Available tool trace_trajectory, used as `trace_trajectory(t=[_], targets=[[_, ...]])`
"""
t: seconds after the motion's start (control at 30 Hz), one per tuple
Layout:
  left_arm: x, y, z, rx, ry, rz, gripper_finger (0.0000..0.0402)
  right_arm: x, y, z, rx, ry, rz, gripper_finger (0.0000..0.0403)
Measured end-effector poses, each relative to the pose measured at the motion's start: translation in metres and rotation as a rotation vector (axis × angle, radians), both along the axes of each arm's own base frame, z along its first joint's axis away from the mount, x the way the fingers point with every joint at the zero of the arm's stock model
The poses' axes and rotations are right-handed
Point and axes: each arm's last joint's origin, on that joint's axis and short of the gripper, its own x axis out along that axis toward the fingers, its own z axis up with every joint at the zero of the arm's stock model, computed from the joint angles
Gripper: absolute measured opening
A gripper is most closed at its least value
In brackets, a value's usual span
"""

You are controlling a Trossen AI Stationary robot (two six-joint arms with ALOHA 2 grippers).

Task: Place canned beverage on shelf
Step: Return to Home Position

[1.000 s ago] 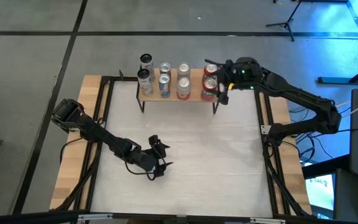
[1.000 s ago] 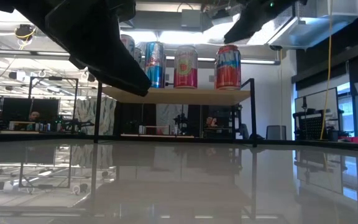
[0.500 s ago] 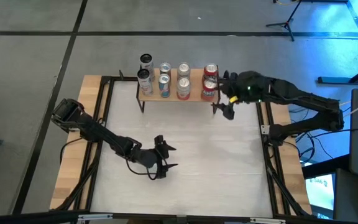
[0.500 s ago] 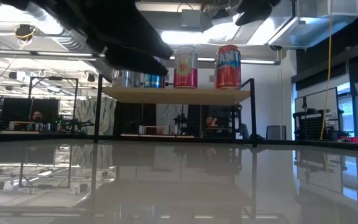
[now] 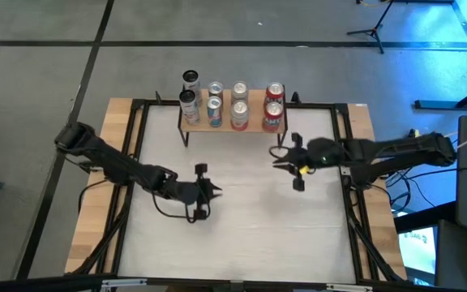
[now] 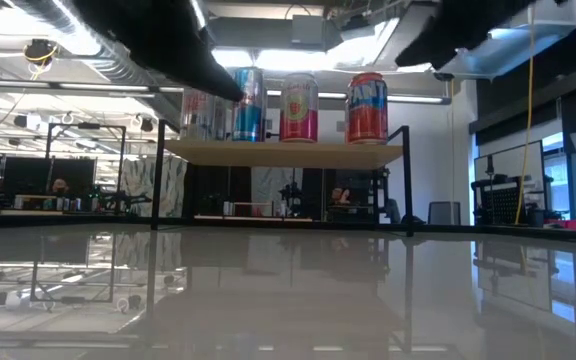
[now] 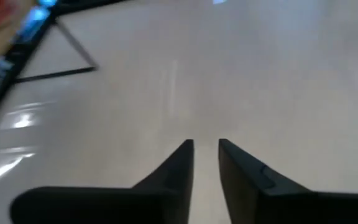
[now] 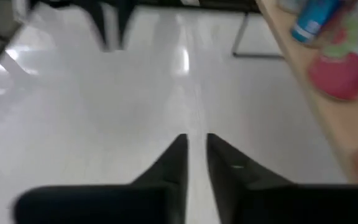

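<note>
**Cans shelved, arms heading home.** The right gripper (image 5: pixel 282 161), fingers drawn almost together on nothing, is hanging over the pale tabletop (image 5: pixel 250 235). It is just in front of the right end of the low light-wood shelf on thin black legs (image 6: pixel 288 153), while I am working the return to the home position. The left gripper (image 5: pixel 209 191), also nearly closed and empty, is hovering over the middle of the table, well apart from the shelf.

Eight drink cans are standing on the board in two rows. The red soda cans (image 5: pixel 272 113) are sitting at its right end, nearest my right arm.

The placing looks finished to me, so I am thinking only about a clean retreat. I am planning to draw the right arm straight back from the shelf's front right leg (image 5: pixel 280 143) before swinging it. I am also keeping both sets of fingers together and watching the elbows against the black metal frame (image 5: pixel 349 174) along the table's sides. A slow, level pull should leave the cans undisturbed.
</note>
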Motion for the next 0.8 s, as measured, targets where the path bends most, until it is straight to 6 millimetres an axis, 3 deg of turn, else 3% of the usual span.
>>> trace_trajectory(t=[0.13, 0.5, 0.63, 0.8], targets=[[-0.013, 0.014, -0.008, 0.009, -0.011, 0.042, 0.0035, -0.012, 0.010, -0.026, 0.025, -0.117, 0.065, 0.0005], [-0.069, 0.056, -0.040, -0.127, -0.149, 0.093, 0.0003, -0.031, 0.018, -0.075, 0.032, -0.295, 0.158, 0.0021], [-0.092, 0.061, -0.050, -0.156, -0.189, 0.087, 0.0004, -0.036, 0.016, -0.083, -0.006, -0.303, 0.160, 0.0020], [-0.116, 0.066, -0.060, -0.199, -0.297, 0.091, 0.0005, -0.041, 0.016, -0.079, -0.003, -0.344, 0.160, 0.0019]])
